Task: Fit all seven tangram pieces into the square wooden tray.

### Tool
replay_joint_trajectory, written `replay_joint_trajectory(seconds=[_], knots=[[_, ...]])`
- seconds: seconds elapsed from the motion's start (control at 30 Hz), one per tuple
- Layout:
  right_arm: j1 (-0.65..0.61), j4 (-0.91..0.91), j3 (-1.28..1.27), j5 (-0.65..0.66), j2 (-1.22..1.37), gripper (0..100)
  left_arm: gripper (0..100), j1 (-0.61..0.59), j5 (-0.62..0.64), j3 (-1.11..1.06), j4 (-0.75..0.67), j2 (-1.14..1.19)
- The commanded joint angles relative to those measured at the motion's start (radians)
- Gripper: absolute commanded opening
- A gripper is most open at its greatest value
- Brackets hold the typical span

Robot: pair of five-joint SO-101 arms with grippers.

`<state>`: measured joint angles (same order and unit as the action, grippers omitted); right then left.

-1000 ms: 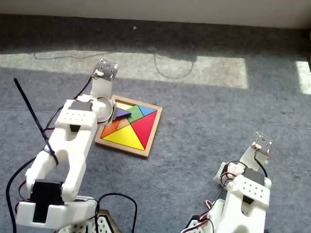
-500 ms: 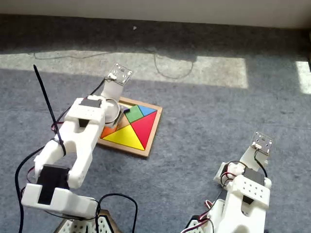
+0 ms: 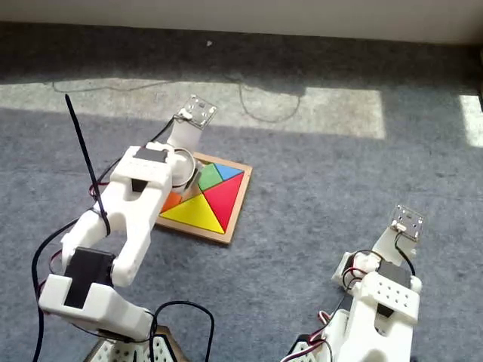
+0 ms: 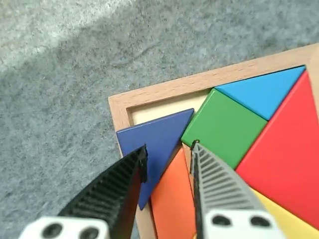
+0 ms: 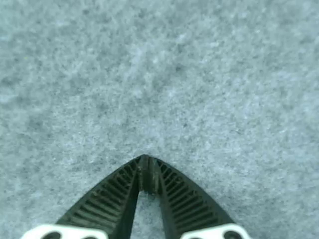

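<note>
The square wooden tray [image 3: 235, 208] lies on the grey carpet and holds a red triangle [image 3: 223, 197], a yellow triangle [image 3: 192, 213], a green square [image 3: 209, 177], a light blue triangle [image 3: 229, 170] and an orange piece [image 3: 172, 200]. My left gripper [image 4: 169, 148] hangs open over the tray's corner. Under its fingers a dark blue triangle [image 4: 155, 142] rests askew, one edge lying over the tray's rim [image 4: 164, 89], beside the orange piece [image 4: 172, 199] and green square [image 4: 224, 124]. A strip of bare tray floor [image 4: 162, 107] shows beyond it. My right gripper [image 5: 148, 172] is shut above bare carpet.
The left arm [image 3: 124, 219] covers the tray's left side in the high view. The right arm [image 3: 385, 290] is folded at the front right. A thin cable [image 3: 256, 113] lies on the sunlit carpet behind the tray. Open carpet lies between the arms.
The left arm has swung to the right and farther over the tray, now covering the dark blue triangle in the high view. The right arm has not moved.
</note>
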<state>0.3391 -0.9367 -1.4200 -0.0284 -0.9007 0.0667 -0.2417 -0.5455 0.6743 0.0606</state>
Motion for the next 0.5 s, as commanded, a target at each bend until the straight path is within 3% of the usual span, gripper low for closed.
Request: replay_joint_trajectory(seconds=[0.0, 0.13, 0.47], knots=[[0.018, 0.007, -0.002, 0.009, -0.007, 0.5, 16, -0.022, 0.018, 0.048, -0.012, -0.039], [0.018, 0.007, -0.002, 0.009, -0.007, 0.5, 16, -0.105, 0.118, 0.008, -0.015, -0.139], [0.018, 0.007, -0.002, 0.009, -0.007, 0.5, 16, -0.163, 0.124, -0.045, -0.017, -0.171]])
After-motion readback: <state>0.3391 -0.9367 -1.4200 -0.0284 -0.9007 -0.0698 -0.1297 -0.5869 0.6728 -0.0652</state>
